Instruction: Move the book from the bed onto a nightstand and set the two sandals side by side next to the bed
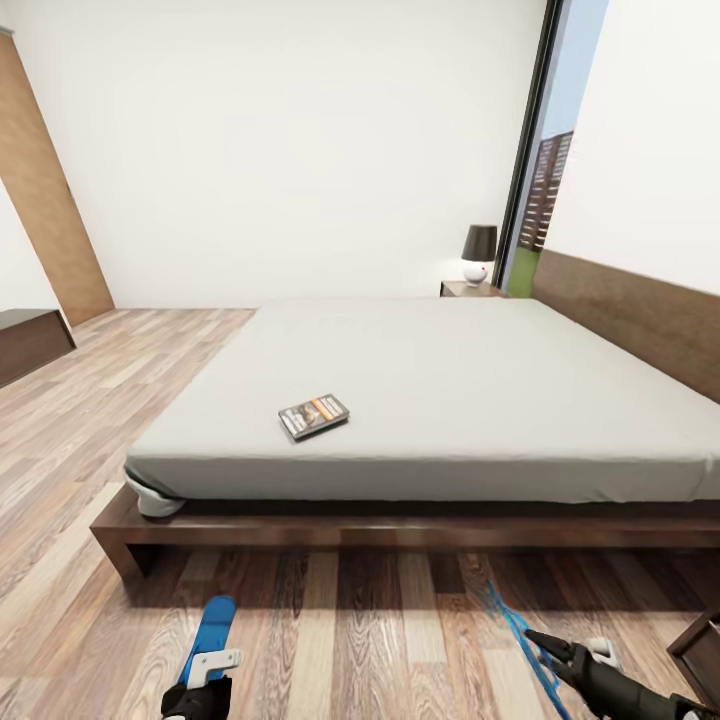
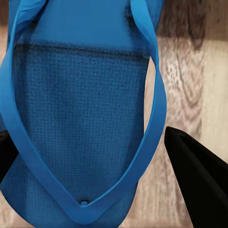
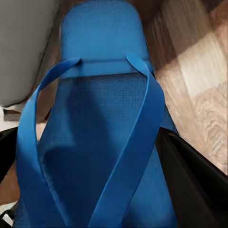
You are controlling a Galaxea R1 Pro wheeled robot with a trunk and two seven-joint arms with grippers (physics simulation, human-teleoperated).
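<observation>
Two blue sandals, one book and one broad bed make up the scene inside the bedroom (image 1: 260, 150), a white-walled space with a wood-plank floor (image 1: 90, 420) and a tall dark-framed window (image 1: 545, 150) at the far right corner. The bed (image 1: 450, 400) fills the middle of the head view, its light-grey mattress bare, its dark brown frame low to the floor and its headboard (image 1: 640, 310) along the right wall. Beyond its far corner stands a nightstand (image 1: 470, 289) carrying a small lamp (image 1: 479, 253) with a dark shade. A dark low bench (image 1: 30, 340) sits at the far left.

The book (image 1: 314, 416) lies flat on the mattress, near the edge closest to the robot and well apart from the nightstand.

Both sandals are off the bed, over the floor in front of its frame. The left sandal (image 1: 210, 635) (image 2: 80, 118) is held in the left tool (image 1: 205, 685) (image 2: 102, 161), whose dark fingers flank the sole on either side, clenched on it. The right sandal (image 1: 520, 635) (image 3: 102, 118) shows edge-on in the head view, gripped by the right tool (image 1: 550, 650) (image 3: 90, 161), its black fingers pressed against both edges of the sole. The two sandals are well apart from each other.
</observation>
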